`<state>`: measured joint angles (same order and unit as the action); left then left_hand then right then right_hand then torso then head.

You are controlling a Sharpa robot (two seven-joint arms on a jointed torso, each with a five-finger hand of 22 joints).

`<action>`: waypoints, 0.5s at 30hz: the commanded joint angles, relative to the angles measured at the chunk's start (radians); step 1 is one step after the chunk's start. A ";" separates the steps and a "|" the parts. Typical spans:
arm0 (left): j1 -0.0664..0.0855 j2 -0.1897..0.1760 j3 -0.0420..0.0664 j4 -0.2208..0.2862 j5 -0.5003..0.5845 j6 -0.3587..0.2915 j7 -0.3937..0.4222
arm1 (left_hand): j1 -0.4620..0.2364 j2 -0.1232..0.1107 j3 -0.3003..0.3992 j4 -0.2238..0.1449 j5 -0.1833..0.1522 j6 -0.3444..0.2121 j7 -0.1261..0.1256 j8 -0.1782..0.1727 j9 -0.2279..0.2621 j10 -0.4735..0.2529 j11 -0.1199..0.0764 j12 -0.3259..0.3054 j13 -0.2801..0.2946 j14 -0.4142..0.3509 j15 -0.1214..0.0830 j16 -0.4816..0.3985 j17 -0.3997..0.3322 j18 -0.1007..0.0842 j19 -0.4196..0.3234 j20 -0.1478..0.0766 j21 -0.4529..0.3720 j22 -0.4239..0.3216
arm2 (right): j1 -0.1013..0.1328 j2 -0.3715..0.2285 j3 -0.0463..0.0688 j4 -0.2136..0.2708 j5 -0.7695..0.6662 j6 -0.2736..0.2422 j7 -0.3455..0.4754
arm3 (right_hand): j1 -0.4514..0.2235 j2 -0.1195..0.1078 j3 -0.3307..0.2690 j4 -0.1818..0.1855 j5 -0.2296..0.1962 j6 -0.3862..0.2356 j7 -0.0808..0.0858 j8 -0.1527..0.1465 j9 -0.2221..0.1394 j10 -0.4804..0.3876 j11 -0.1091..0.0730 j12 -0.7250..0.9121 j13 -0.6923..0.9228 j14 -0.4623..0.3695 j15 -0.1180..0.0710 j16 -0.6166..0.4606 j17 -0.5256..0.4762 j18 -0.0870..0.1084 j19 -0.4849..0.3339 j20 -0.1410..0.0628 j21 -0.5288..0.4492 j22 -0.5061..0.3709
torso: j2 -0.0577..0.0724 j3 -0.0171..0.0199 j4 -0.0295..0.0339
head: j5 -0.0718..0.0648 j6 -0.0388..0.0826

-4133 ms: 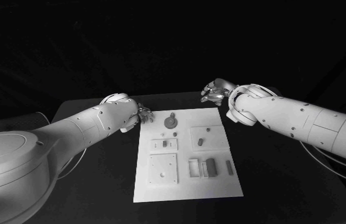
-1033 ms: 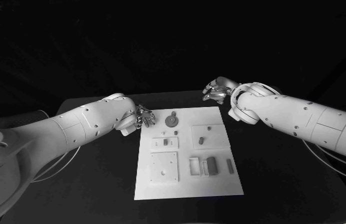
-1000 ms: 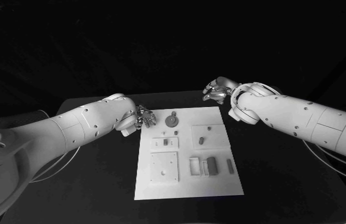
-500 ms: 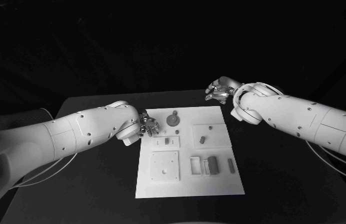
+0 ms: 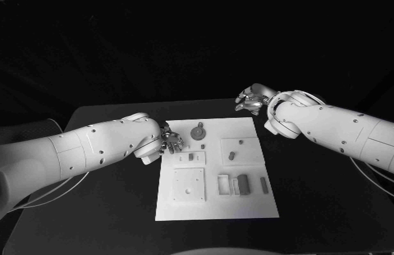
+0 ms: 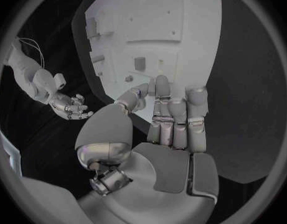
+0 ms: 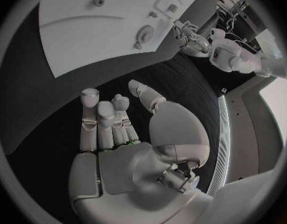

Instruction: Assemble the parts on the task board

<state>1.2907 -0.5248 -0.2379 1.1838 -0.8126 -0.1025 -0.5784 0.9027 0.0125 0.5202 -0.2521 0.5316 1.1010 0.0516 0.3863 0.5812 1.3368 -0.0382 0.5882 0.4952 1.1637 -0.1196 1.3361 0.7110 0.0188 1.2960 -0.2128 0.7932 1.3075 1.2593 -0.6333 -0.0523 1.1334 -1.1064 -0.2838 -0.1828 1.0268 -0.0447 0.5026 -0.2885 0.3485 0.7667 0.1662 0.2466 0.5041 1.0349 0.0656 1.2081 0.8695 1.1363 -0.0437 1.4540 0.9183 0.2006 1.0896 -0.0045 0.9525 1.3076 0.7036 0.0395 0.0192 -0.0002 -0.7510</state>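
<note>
Task looks barely started, judging by layout. My left hand [image 5: 168, 142] hovers at the left edge of the task board [image 5: 215, 209], near its far end, fingers bent and nearly shut, probably on a small part. In the left wrist view the fingers [image 6: 174, 119] reach over the board edge w/ no part clearly visible between them. My right hand [image 5: 252, 100] hangs off the far right corner of the board, over the black table [image 5: 328, 204], empty, fingers apart and half curled; right wrist view confirms nothing in the palm.

The parts I can make out sit on the board, none in my right hand: round disc part [image 5: 198, 132] w/ a small knob at the far end, a small peg [image 5: 201, 147] just nearer, small dark blocks in the two raised square plates mid board, a large square plate [image 5: 188, 185] w/ a hole near left, a dark bar [image 5: 243, 182] and a thin strip [image 5: 264, 184] near right. Can't tell which are seated vs loose. So left to do, as I judge it: basically everything, first pick probably just being made.

Materials: board is flat matte white, rigid sheet, sharp corners. Parts look like hard moulded plastic, dull finish, small. Hands are shiny metal w/ segmented fingers; arms smooth white shell. Table matte black.
</note>
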 commanded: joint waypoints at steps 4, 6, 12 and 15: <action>0.001 0.005 0.000 0.010 -0.082 0.007 -0.013 | -0.008 0.010 0.037 -0.038 0.150 0.010 -0.024 0.150 0.025 0.025 -0.036 0.024 0.005 0.070 -0.061 0.015 0.002 0.067 0.055 -0.051 0.011 0.021 | 0.000 0.000 0.000 0.001 -0.002 0.010 0.004 | -0.009 0.002 0.005 0.002 0.004 0.007 0.013 0.005 -0.001 -0.008 -0.001 0.004 -0.001 -0.003 0.002 0.002 -0.001 0.061 0.003 -0.004 -0.005 0.014 | 0.001 -0.0004 0.0000 | 0.001 -0.009; 0.001 0.006 0.000 0.013 -0.094 0.011 -0.016 | -0.009 0.010 0.037 -0.038 0.155 0.009 -0.024 0.157 0.024 0.024 -0.037 0.029 0.006 0.070 -0.061 0.017 0.002 0.067 0.055 -0.052 0.013 0.021 | 0.000 0.000 0.000 0.001 -0.002 0.010 0.004 | -0.009 0.002 0.005 0.001 0.004 0.007 0.013 0.005 -0.001 -0.008 -0.001 0.004 -0.001 -0.003 0.002 0.002 -0.001 0.061 0.003 -0.004 -0.005 0.014 | 0.001 -0.0007 -0.0001 | 0.001 -0.011; 0.001 0.008 0.000 0.022 -0.117 0.026 -0.018 | -0.013 0.009 0.039 -0.039 0.180 0.002 -0.028 0.186 0.021 0.020 -0.040 0.052 0.009 0.073 -0.065 0.026 0.004 0.066 0.057 -0.053 0.021 0.021 | 0.000 0.000 0.000 0.002 -0.001 0.011 0.005 | -0.009 0.002 0.005 0.001 0.004 0.007 0.013 0.006 -0.001 -0.008 -0.001 0.004 -0.002 -0.003 0.002 0.002 -0.001 0.061 0.003 -0.004 -0.005 0.013 | 0.001 -0.0009 -0.0002 | 0.003 -0.015; 0.001 0.012 0.000 0.021 -0.109 0.036 -0.018 | -0.014 0.009 0.040 -0.039 0.184 0.001 -0.028 0.190 0.020 0.019 -0.041 0.055 0.009 0.073 -0.065 0.026 0.004 0.066 0.056 -0.053 0.022 0.021 | 0.000 -0.001 0.000 0.003 -0.001 0.010 0.005 | -0.009 0.002 0.005 0.001 0.004 0.007 0.013 0.006 -0.001 -0.008 -0.001 0.004 -0.002 -0.003 0.002 0.002 -0.001 0.061 0.003 -0.004 -0.005 0.013 | 0.000 -0.0007 0.0003 | -0.002 -0.009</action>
<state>1.2907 -0.5167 -0.2380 1.2019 -0.9016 -0.0934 -0.5944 0.8907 0.0119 0.5175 -0.2548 0.5761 1.0932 0.0406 0.3950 0.6022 1.3300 -0.0455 0.6380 0.5030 1.1671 -0.1164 1.3592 0.7134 0.0188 1.2998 -0.2160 0.8127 1.3075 1.2593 -0.6341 -0.0523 1.1344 -1.1058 -0.2835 -0.1828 1.0268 -0.0447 0.5026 -0.2884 0.3485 0.7670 0.1659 0.2466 0.5042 1.0349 0.0657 1.2081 0.8696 1.1363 -0.0438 1.4541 0.9184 0.2006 1.0896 -0.0045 0.9525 1.3075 0.7045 0.0385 0.0190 0.0012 -0.7621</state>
